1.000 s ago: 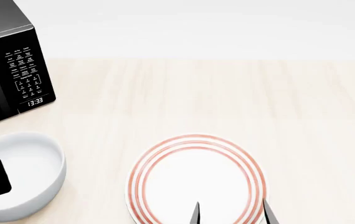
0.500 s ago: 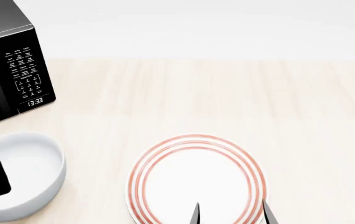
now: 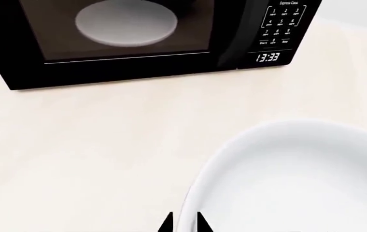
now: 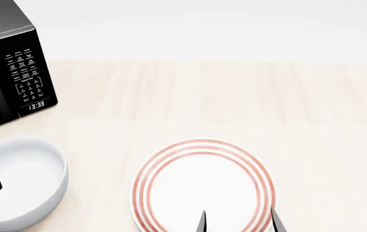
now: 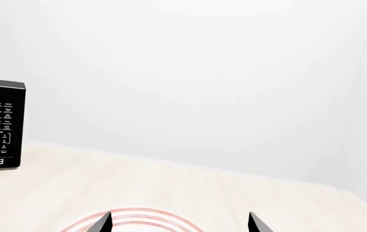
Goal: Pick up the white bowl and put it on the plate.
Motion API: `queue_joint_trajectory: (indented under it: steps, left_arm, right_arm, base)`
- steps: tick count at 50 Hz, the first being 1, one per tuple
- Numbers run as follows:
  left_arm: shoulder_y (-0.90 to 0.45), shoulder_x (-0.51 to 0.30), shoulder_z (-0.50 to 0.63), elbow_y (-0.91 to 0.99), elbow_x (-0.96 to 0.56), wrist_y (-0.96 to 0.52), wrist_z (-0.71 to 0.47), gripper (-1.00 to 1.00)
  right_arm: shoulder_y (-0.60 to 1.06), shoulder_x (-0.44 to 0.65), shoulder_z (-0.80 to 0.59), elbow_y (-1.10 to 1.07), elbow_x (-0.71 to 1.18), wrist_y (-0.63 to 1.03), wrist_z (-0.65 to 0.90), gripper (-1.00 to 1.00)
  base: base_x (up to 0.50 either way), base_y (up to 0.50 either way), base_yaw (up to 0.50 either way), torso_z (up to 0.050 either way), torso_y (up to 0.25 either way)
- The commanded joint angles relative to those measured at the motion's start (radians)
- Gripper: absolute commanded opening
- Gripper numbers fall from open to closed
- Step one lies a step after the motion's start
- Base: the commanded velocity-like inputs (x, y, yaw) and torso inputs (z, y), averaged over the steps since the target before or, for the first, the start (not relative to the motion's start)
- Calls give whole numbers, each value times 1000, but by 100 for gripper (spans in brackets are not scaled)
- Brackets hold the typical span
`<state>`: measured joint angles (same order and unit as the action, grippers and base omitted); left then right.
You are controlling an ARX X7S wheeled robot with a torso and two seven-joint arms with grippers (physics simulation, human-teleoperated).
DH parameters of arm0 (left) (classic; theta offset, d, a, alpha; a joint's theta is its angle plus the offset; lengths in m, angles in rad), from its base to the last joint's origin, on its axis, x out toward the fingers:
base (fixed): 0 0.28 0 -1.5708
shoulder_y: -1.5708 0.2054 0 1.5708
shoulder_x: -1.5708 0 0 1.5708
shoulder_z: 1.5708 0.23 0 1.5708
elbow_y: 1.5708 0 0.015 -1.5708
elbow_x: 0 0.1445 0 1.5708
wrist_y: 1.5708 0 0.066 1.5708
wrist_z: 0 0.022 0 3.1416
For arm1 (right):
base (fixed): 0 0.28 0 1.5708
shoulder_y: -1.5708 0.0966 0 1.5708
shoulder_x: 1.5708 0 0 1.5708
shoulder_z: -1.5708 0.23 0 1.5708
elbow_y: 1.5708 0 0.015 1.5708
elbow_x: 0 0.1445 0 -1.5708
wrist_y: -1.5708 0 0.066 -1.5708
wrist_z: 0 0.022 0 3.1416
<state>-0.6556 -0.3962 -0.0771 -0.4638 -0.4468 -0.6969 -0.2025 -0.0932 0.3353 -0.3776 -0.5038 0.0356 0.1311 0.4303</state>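
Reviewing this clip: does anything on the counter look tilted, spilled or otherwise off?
No: the white bowl sits level, with the left pincer closed on its wall. The plate lies flat; nothing spilled.

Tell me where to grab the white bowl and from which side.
Grip the white bowl by its thick rim, one finger inside and one outside, coming from above at the robot's left edge. The walls are deep and round, too wide to span. The left gripper already straddles the rim there, jaws close together.

white bowl (image 4: 22, 181), red-ringed plate (image 4: 203, 186), blk microwave (image 4: 9, 67)
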Motion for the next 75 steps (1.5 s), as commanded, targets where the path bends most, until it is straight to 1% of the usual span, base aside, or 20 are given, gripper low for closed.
queue_joint_trajectory:
  steps: [1,10,15,26,33,38,47,57,75]
  left_arm:
    - [8,6,-4,-10,-24,15,5,-100]
    - [28,12,-39,57,-64,6,2,-100]
    - [35,17,-38,127,-83,-24,-6,-100]
    - [27,18,-40,196,-105,-59,-21,-100]
    - [41,21,-47,335,-157,-139,-46,-100]
    - [33,31,-48,398,-190,-186,-62,-100]
    - [-11,66,5,371,-191,-190,-39,-100]
    - [-49,91,39,411,-211,-237,-53,-100]
    - [-201,195,114,337,-220,-256,-57,-100]
  right_arm:
    - [2,3,-3,2,3,-1,2,100]
    - [2,4,-10,2,-1,-1,5,100]
    - [2,5,-13,0,-2,2,6,100]
    - [5,8,-12,-1,1,4,10,100]
    - [7,8,-16,4,0,3,10,100]
    - [5,11,-16,6,2,-1,13,100]
    - [4,15,-14,-2,3,1,17,100]
    - [4,17,-16,1,6,-2,19,100]
    - [8,20,-21,13,11,-7,19,100]
  base:
    - [0,0,0,0,0]
    - [0,0,0,0,0]
    - [0,0,0,0,0]
    - [0,0,0,0,0]
    - [0,0,0,0,0]
    - [0,0,0,0,2]
    - [0,0,0,0,0]
    - [0,0,0,0,0]
    - [0,0,0,0,1]
